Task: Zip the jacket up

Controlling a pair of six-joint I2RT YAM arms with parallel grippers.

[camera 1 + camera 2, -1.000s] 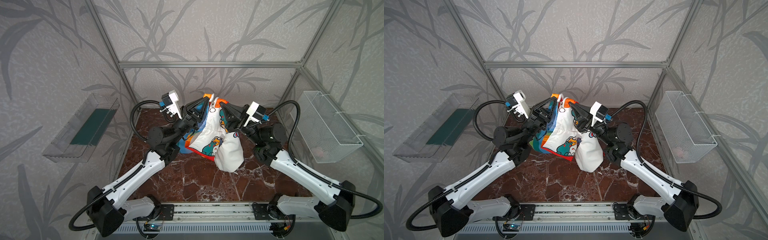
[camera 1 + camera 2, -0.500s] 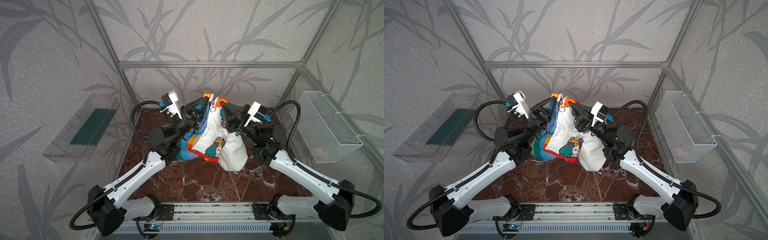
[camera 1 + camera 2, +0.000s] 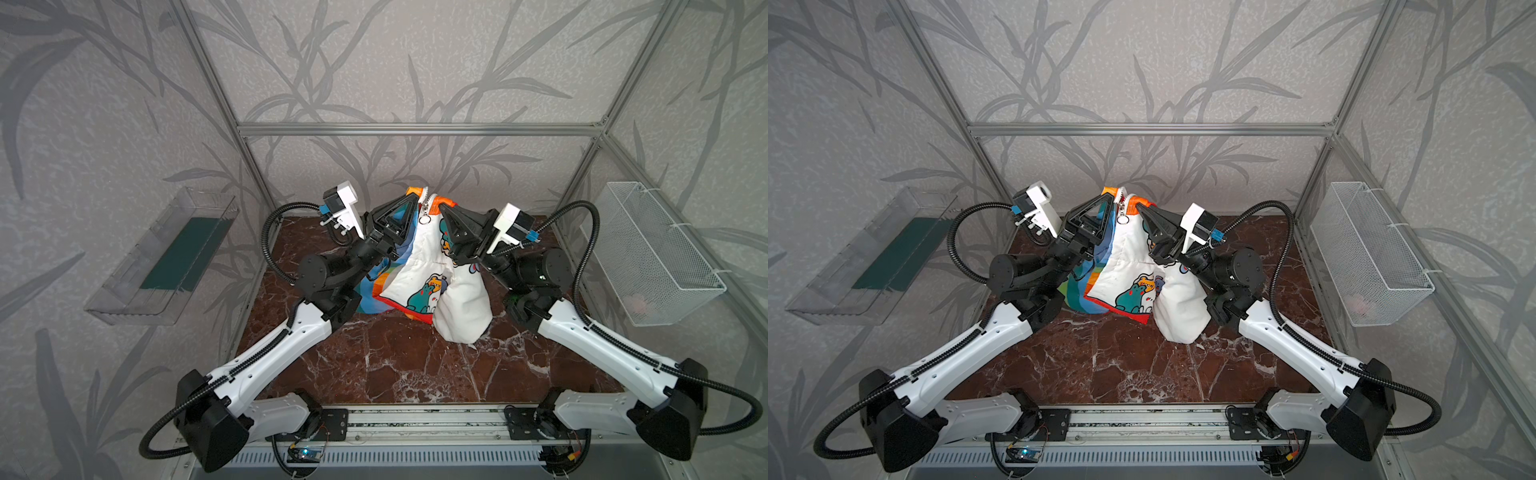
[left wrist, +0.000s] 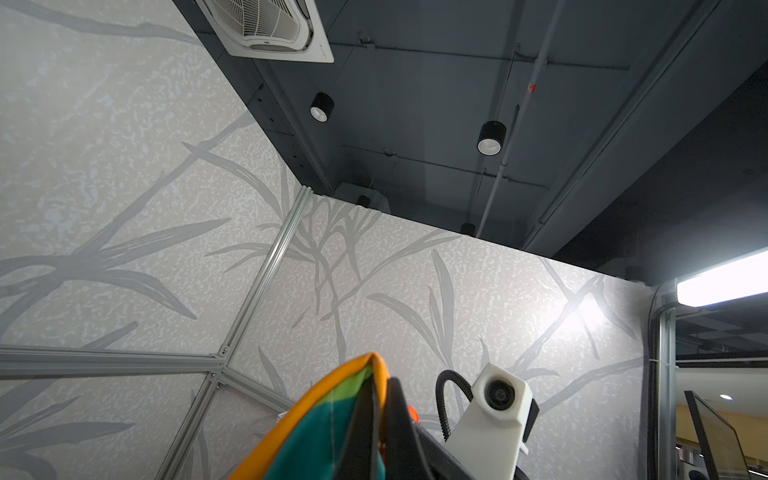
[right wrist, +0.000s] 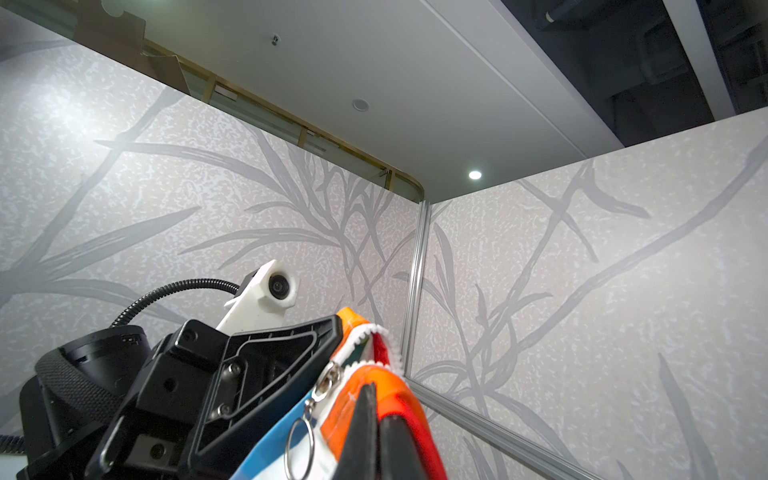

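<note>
Brown marble desk [image 3: 395,365] seems empty below the jacket [image 3: 419,266], which hangs by its collar between my left gripper [image 3: 409,203] and right gripper [image 3: 442,210], each clamped on an orange collar edge beside the ring pull [image 3: 424,219]. Spreading my arms could slip these thin pinches off the padding or strain the zipper teeth. Against a second ago, both grips sit unchanged; only the hanging body has swayed slightly.

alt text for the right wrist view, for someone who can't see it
The right gripper, shut, pinches the orange top edge of the jacket. The left gripper clamps the opposite edge, with the white zipper's ring pull hanging between them, against leaf-patterned walls.
</note>
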